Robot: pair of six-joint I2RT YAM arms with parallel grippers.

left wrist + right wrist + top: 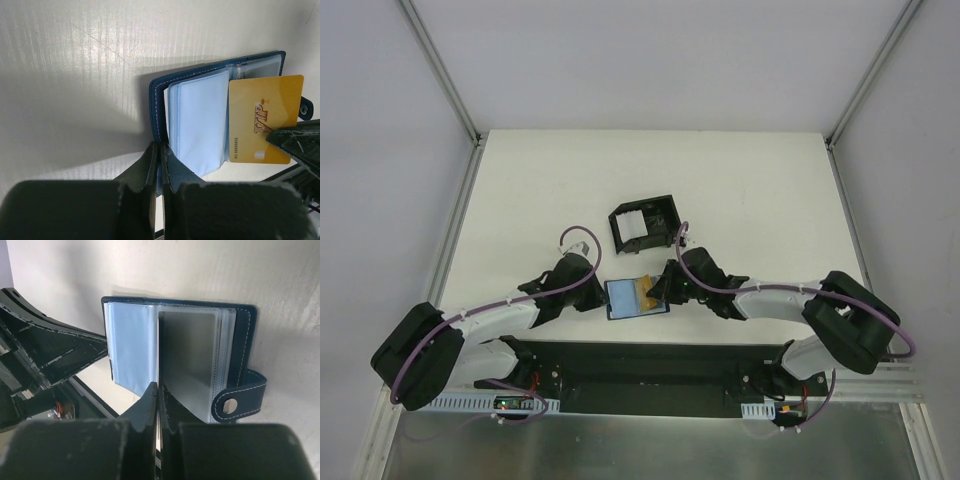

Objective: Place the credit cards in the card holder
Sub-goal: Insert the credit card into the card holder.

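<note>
Counter, white and flat, is carrying every item listed below.

Left arm and right arm, both black and white with purple cables, are reaching inward from the near edge and meeting at the middle of the counter.

Black box, open-topped plastic, is sitting just beyond the two wrists, apart from both. Pale shapes are showing inside it, too small to identify.

Card holder, dark blue with pale stitching, is lying open on the counter between the two wrists. Its clear plastic sleeves are fanning up from the fold. The left jaws are pinching the edge of its blue cover on the side nearest the left arm, closed tight on it.

Credit card, gold with "VIP" printed on the face, is showing only its thin edge in the right wrist view. It is tilted up over the half of the card holder nearer the right arm, one long edge at the fold beside the sleeves. The right jaws are clamping its near edge, narrowed right down on the thin card. Whether the card is sitting inside a sleeve cannot be told.

Snap, a small pale metal stud on a blue tab, is sticking out from the card holder's outer edge, unfastened.
</note>
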